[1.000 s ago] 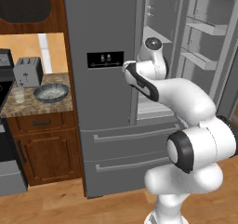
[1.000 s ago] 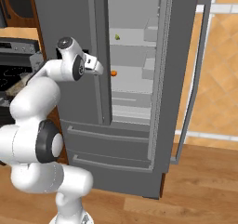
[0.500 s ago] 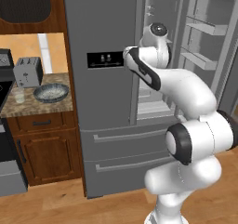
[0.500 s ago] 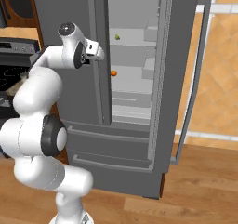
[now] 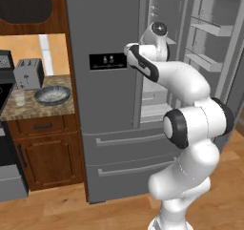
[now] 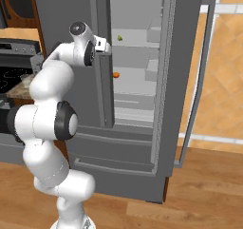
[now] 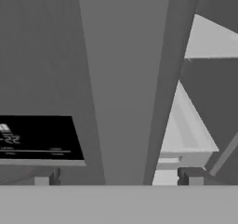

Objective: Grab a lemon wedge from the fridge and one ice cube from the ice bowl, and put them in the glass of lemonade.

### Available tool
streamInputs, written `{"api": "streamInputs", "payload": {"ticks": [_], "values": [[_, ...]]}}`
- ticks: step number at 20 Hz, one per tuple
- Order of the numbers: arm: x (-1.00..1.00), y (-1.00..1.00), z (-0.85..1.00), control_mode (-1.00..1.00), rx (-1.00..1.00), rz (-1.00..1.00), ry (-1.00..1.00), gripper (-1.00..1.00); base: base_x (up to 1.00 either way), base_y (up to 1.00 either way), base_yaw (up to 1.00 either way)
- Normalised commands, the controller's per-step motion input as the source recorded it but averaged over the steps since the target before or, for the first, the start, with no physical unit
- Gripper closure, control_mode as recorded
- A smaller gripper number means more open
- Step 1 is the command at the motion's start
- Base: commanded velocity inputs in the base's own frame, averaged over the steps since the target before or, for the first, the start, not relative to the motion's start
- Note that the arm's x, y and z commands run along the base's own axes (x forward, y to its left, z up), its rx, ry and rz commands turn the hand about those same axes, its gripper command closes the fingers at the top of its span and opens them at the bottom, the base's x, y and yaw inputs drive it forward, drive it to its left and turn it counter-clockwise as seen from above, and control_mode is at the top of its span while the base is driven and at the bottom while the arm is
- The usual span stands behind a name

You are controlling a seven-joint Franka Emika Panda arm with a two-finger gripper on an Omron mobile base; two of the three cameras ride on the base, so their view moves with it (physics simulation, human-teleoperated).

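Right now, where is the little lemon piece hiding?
In the right base view the lemon wedge sits on an upper shelf inside the open fridge, above the small orange fruit on the shelf below.

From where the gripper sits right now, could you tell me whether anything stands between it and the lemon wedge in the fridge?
Yes. The open gripper faces the edge of the fridge's closed left door, not the opening. The lemon wedge lies on an upper shelf to the right past that edge. The right door is swung open, so the shelf itself is unblocked.
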Motion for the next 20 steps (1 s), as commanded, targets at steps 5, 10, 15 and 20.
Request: {"api": "streamInputs", "payload": {"ticks": [5,10,15,20], "values": [[0.39,0.00,-0.08,-1.00,-0.07,0.00,0.00,-1.00,0.00,0.00,0.00],[0.61,0.00,-0.24,-1.00,-0.04,0.00,0.00,-1.00,0.00,0.00,0.00],[0.31,0.13,-0.03,-1.00,0.00,0.00,0.01,-1.00,0.00,0.00,0.00],[0.18,0.03,0.00,-1.00,0.00,0.00,0.00,1.00,0.00,0.00,0.00]]}}
